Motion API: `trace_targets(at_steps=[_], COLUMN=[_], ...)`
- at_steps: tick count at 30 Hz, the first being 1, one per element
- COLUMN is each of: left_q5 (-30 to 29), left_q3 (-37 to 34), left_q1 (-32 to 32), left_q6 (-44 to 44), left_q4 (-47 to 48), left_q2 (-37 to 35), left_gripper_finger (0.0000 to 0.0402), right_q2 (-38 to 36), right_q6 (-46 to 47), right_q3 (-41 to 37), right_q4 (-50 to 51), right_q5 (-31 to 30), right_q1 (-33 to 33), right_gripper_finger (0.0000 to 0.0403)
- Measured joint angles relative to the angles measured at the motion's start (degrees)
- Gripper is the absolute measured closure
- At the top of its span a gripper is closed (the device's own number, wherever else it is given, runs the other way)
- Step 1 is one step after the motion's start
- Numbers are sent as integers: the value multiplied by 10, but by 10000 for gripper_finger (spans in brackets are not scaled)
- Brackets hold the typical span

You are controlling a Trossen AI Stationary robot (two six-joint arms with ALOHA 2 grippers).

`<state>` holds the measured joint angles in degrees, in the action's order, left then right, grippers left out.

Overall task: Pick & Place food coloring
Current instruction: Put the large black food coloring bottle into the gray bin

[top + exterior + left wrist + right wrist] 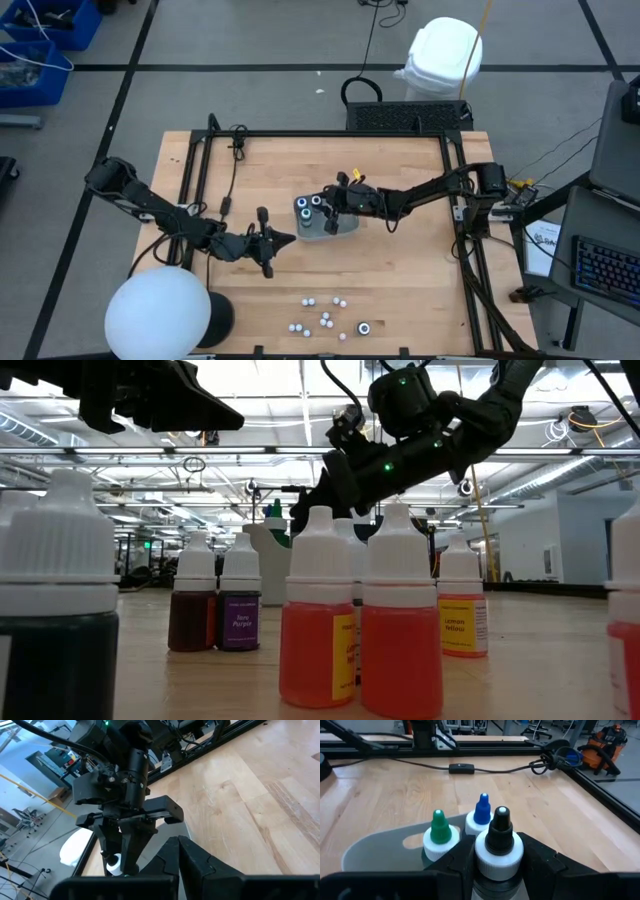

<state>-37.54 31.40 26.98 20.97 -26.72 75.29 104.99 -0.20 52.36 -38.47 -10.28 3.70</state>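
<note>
My right gripper (330, 203) reaches in from the right over the translucent grey tray (342, 228) at mid-table. It is shut on a food coloring bottle (499, 845) with a white cap and a black tip. A green-tipped bottle (439, 837) and a blue-tipped bottle (481, 817) stand upright in the tray just beyond it. Several more bottles (325, 318) stand on their bases near the table's front edge, and they fill the foreground of the low view (320, 620). My left gripper (283, 238) hovers shut and empty, left of the tray. My right gripper pinches the black-tipped bottle between its two fingers at the white cap's sides (482, 854). The fingers come from the table's right side, slanting a little downward. The bottle stands upright in the hold. Its lower part is hidden by the gripper, so whether it rests on the tray I cannot tell.
A black frame (200, 170) runs along the table's left, far and right sides, with a cable (232, 180) lying on the wood at the left. A white round lamp (158, 315) covers the near left corner. Bare wood lies between the tray and the front bottles.
</note>
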Motion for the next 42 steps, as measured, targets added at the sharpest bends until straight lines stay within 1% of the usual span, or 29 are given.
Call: trace_targets(at_steps=[5, 8, 27, 30, 34, 37, 42], left_q5=[0, 0, 0, 0, 0, 0, 0], left_q3=[0, 0, 0, 0, 0, 0, 0], left_q1=[0, 0, 0, 0, 0, 0, 0], left_q6=[-1, -1, -1, -1, -1, -1, -2], left_q4=[0, 0, 0, 0, -1, -1, -1], left_q2=[0, 0, 0, 0, 0, 0, 0], left_gripper_finger=[368, 366, 398, 389, 368, 358, 359], right_q2=[0, 0, 0, 3, 26, 49, 56], right_q6=[1, 1, 23, 27, 27, 26, 28], right_q3=[0, 0, 0, 0, -2, 0, 0], right_q4=[1, 1, 5, 4, -14, -47, -58], right_q5=[0, 0, 0, 0, -1, -1, 2], right_q1=[4, 4, 4, 4, 5, 6, 14], right_gripper_finger=[286, 285, 286, 284, 283, 285, 282])
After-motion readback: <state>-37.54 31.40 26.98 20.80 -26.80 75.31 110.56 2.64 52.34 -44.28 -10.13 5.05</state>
